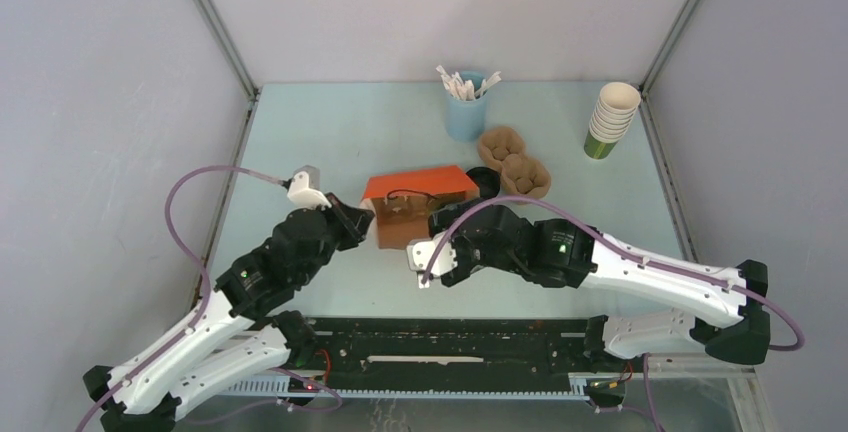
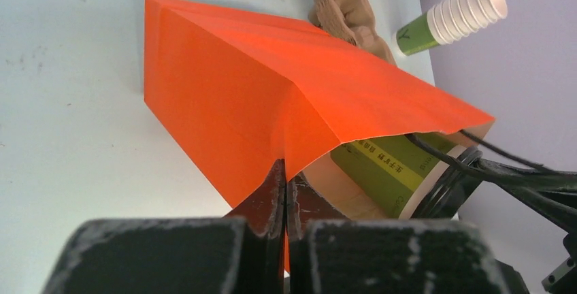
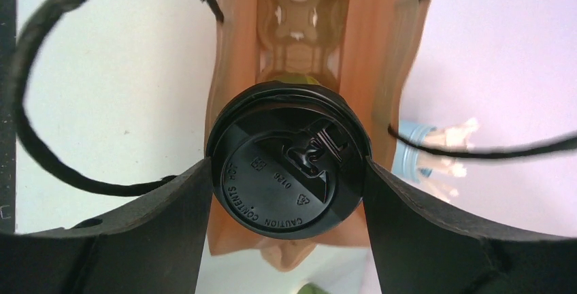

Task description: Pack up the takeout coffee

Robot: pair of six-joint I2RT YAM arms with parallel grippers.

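The takeout coffee, a green cup [image 2: 388, 171] with a black lid [image 3: 289, 165], lies sideways at the mouth of an orange paper bag [image 1: 418, 187] held tipped on its side in the air. My right gripper [image 3: 289, 178] is shut on the lid, one finger [image 3: 170, 219] on each side of it, and sits in front of the bag mouth [image 1: 436, 237]. The cup body reaches into the bag [image 3: 238, 69], where a pulp carrier [image 3: 296, 15] lies deeper inside. My left gripper [image 2: 286, 192] is shut on the bag's orange rim [image 2: 258, 90], on the bag's left [image 1: 362, 222].
A blue cup of stirrers [image 1: 466, 107] stands at the back. Brown pulp carriers [image 1: 512, 160] and loose black lids [image 1: 484, 182] lie right behind the bag. A stack of lidless green-and-cream cups [image 1: 610, 119] stands at the back right. The bag's black cord handles loop around my right gripper.
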